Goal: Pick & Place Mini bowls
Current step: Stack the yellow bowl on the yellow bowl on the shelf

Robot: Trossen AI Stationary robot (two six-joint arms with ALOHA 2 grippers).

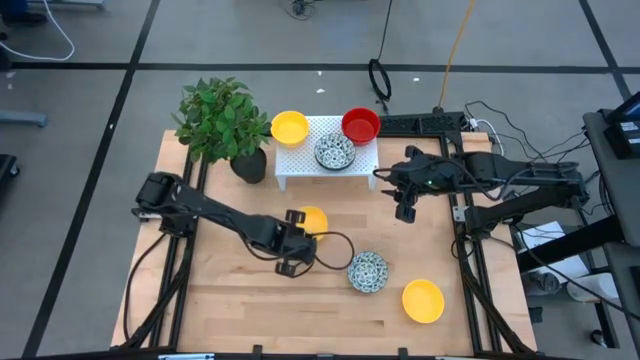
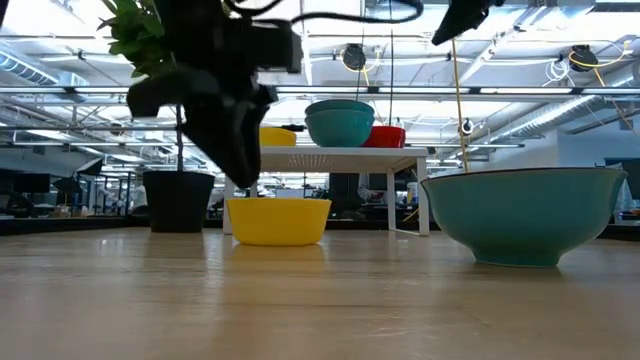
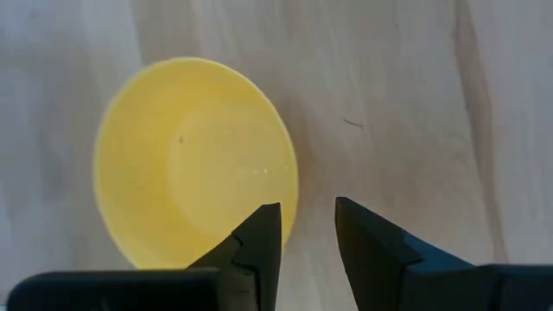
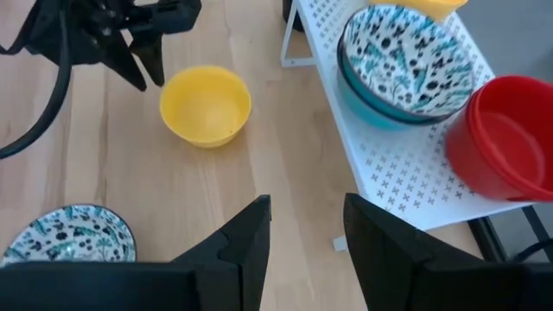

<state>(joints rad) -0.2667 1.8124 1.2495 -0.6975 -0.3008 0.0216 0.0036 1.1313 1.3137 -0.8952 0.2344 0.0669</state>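
Observation:
A yellow mini bowl (image 1: 314, 219) (image 3: 194, 164) stands upright on the wooden table near its middle. My left gripper (image 1: 297, 228) (image 3: 308, 231) hovers open just above its rim on the table's left side, fingers slanting down, with nothing between them. My right gripper (image 1: 405, 207) (image 4: 307, 233) hangs open, high over the table in front of the white rack (image 1: 300, 160). The rack carries a yellow bowl (image 1: 290, 127), a stack of two speckled bowls (image 1: 334, 151) and a stack of two red bowls (image 1: 360, 124). Another speckled bowl (image 1: 367, 272) and a yellow bowl (image 1: 423, 300) stand near the front right.
A potted plant (image 1: 222, 120) stands at the far left beside the rack. A black cable (image 1: 335, 240) loops from the left arm over the table between the yellow bowl and the speckled bowl. Bare wood lies at the front left.

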